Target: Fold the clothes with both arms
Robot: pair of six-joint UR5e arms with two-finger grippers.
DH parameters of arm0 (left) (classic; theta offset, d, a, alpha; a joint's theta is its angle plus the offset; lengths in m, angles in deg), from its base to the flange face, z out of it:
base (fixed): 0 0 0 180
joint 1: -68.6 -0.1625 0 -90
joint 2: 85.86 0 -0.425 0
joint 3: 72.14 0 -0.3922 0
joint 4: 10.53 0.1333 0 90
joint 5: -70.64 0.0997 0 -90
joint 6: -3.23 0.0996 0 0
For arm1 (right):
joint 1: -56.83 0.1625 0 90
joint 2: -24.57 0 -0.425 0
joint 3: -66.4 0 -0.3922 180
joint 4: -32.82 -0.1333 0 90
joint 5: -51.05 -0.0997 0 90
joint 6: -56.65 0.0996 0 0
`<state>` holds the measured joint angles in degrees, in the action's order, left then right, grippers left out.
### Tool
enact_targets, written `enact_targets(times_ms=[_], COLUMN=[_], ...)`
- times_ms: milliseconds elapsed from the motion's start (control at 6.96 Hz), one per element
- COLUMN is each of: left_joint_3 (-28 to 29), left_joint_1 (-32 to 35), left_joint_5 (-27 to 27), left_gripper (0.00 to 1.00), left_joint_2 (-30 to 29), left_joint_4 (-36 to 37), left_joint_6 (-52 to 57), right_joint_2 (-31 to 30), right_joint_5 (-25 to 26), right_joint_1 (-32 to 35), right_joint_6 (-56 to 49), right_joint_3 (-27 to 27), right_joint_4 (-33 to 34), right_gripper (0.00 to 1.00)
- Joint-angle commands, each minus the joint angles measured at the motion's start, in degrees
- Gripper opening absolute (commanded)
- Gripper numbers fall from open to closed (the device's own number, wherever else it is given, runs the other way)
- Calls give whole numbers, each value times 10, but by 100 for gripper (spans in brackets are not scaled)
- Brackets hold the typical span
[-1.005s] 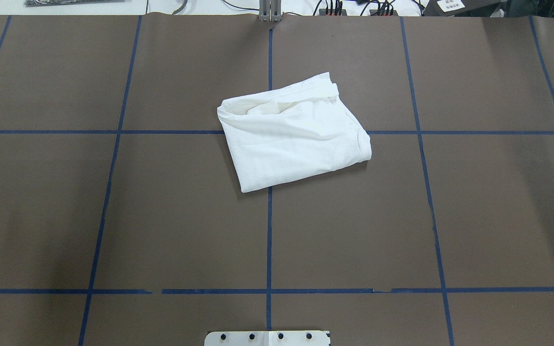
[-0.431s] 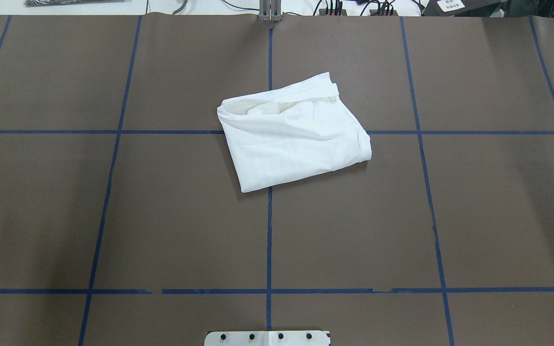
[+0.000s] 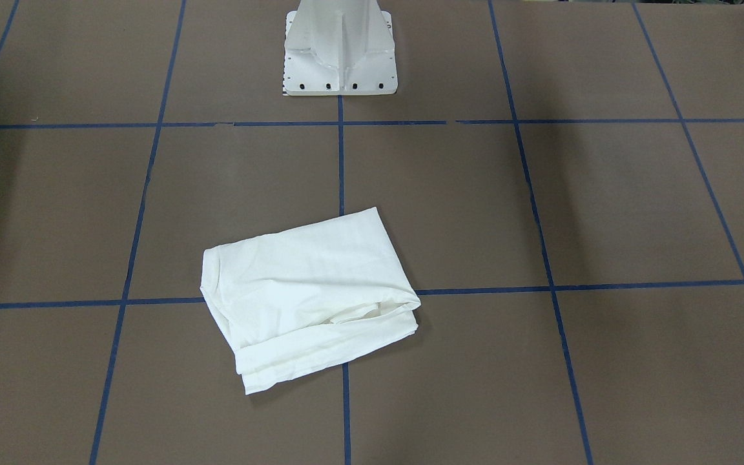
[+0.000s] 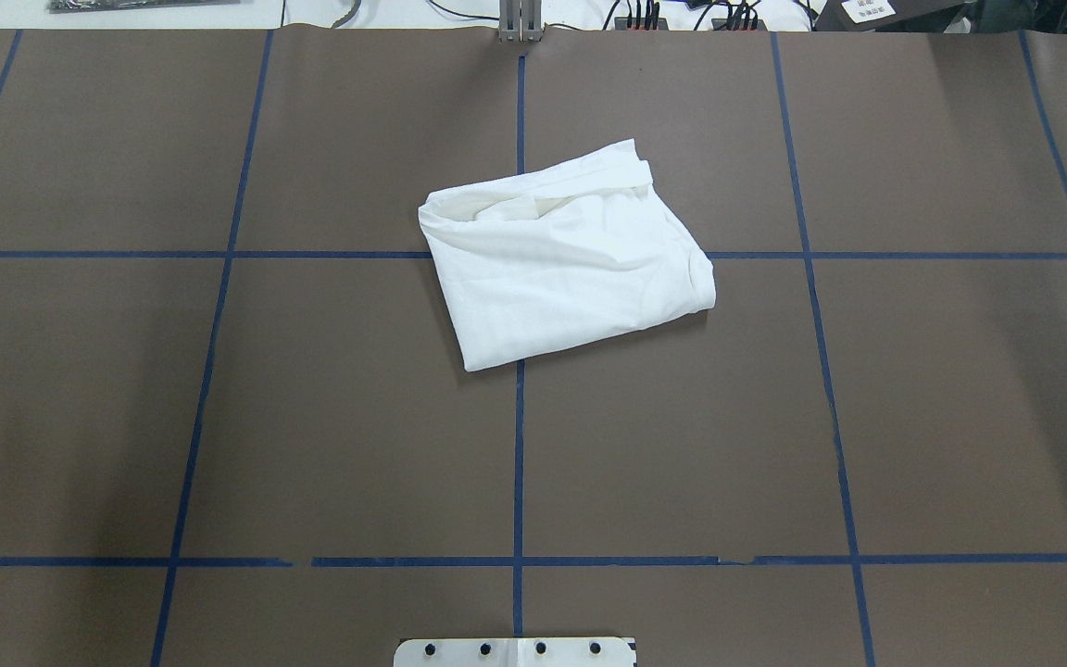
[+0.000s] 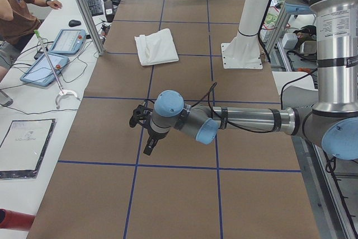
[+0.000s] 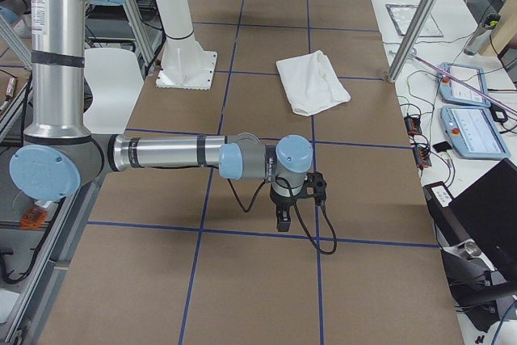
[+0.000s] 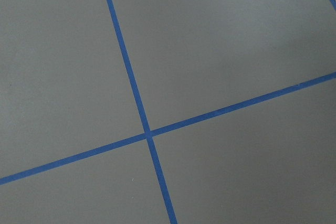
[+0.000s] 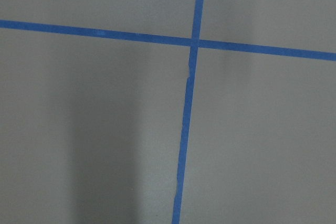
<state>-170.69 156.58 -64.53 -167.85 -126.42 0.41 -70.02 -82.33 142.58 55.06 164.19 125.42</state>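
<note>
The clothes (image 4: 571,269) are a white shirt folded into a compact rectangle, lying flat near the middle of the brown mat, also seen in the front view (image 3: 307,284) and both side views (image 5: 155,46) (image 6: 313,78). Neither arm touches it. My left gripper (image 5: 148,148) hangs low over the mat, far from the shirt toward the table's left end. My right gripper (image 6: 282,220) hangs low over the mat toward the right end. Both are open. Both wrist views show only mat and blue tape lines.
The white pedestal base (image 3: 340,71) stands at the robot's side of the mat (image 4: 311,417). A person (image 5: 14,9) sits at a side bench with tablets (image 5: 45,68) and a grabber tool (image 5: 53,71). Aluminium posts (image 5: 84,9) (image 6: 416,26) stand at the far edge.
</note>
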Motion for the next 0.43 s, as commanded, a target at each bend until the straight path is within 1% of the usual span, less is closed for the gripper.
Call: enact_targets(times_ms=[0, 287], left_joint_3=[6, 9], left_joint_1=[0, 0], left_joint_5=[0, 0], left_gripper=[99, 99], left_joint_2=[1, 1], left_joint_4=[0, -1], left_joint_6=[0, -1], right_joint_2=[3, 7], right_joint_5=[-8, -14], right_joint_1=[-1, -1], right_joint_6=[-1, -2], right_joint_3=[-7, -19], right_joint_4=[0, 0], right_gripper=[100, 100])
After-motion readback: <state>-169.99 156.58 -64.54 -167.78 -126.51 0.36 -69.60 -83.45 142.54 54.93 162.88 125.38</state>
